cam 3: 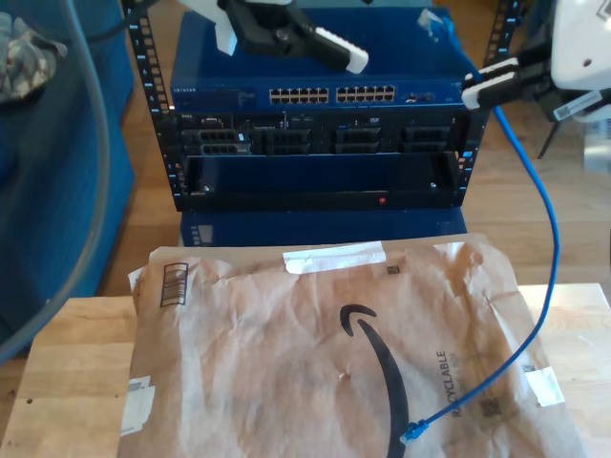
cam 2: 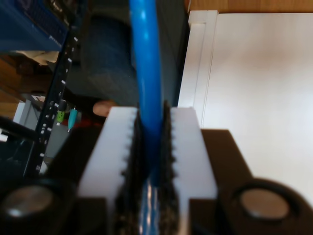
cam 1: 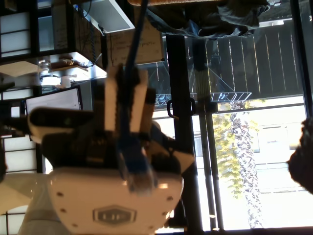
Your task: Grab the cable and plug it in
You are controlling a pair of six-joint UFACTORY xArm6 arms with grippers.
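The bright blue cable hangs from my second gripper at the exterior view's upper right and curves down to a translucent plug lying on the brown paper mailer. My second gripper is shut on the cable, which is pinched between its black pads. In the first wrist view that same gripper shows from the side, with the cable leaving its white fingers and a blurred blue plug over its body. My first gripper hovers above the rack in the exterior view, its white fingers spread with nothing between them.
A blue network rack stands behind the table, with a row of switch ports along its top unit. The brown paper mailer covers most of the wooden table. A thick grey cable loops down at the exterior view's left.
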